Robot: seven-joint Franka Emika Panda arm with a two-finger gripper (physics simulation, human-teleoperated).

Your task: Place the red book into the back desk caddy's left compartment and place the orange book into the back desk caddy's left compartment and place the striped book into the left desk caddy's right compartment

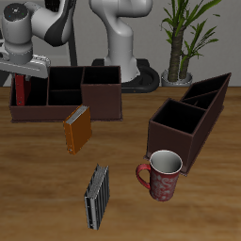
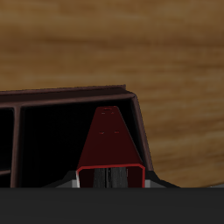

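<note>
The wooden table (image 1: 38, 179) is seen to carry 2 dark desk caddies. The back desk caddy (image 1: 66, 94) is set along the table's rear, and its end compartment nearest the arm is occupied by the red book (image 1: 21, 90), which stands upright and partly lowered into it. The left desk caddy (image 1: 188, 120) is placed at an angle, well apart from the first, and its compartments are seen without books.

The gripper (image 1: 23, 73) is positioned directly above that end compartment and is clamped on the top of the red book; in the wrist view the red book (image 2: 108, 140) is seen held between the fingers and pointing down into the back desk caddy (image 2: 52, 96).

The orange book (image 1: 77, 129) is found standing upright on the table, just in front of the back desk caddy. The striped book (image 1: 97, 196) is stood upright nearer the table's front edge. A red patterned mug (image 1: 162, 175) is stood upright just in front of the left desk caddy, beside the striped book but apart from it.

A potted plant (image 1: 184, 38) is noted behind the table.
</note>
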